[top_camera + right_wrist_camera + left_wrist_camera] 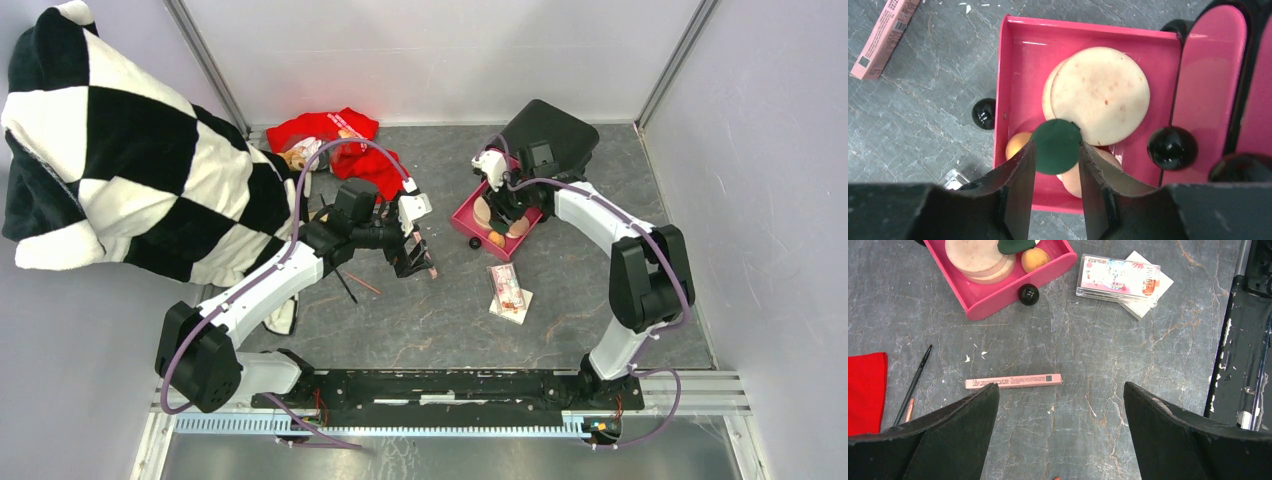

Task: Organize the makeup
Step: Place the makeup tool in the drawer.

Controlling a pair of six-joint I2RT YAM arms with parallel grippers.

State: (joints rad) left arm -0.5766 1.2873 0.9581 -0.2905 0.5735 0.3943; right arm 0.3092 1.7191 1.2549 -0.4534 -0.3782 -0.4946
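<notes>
My right gripper (1056,150) is closing on a dark green round puff (1055,137) over the pink drawer (1003,75). In the drawer lie peach round puffs (1098,95) and an orange ball puff (1015,146). My left gripper (1060,386) is open and empty above the table, just short of the pink stick (1013,381). A black pencil (913,385) and a brown pencil (909,409) lie left of it. The red-patterned packet (1118,280) rests on the white card (1158,287). In the top view the left gripper (412,255) and right gripper (497,215) are apart.
The black box (550,135) stands at the back right, behind the pink drawer (465,212). A red cloth (335,140) lies at the back; a black-and-white blanket (110,150) covers the left side. A black knob (1028,294) sits by the drawer's front.
</notes>
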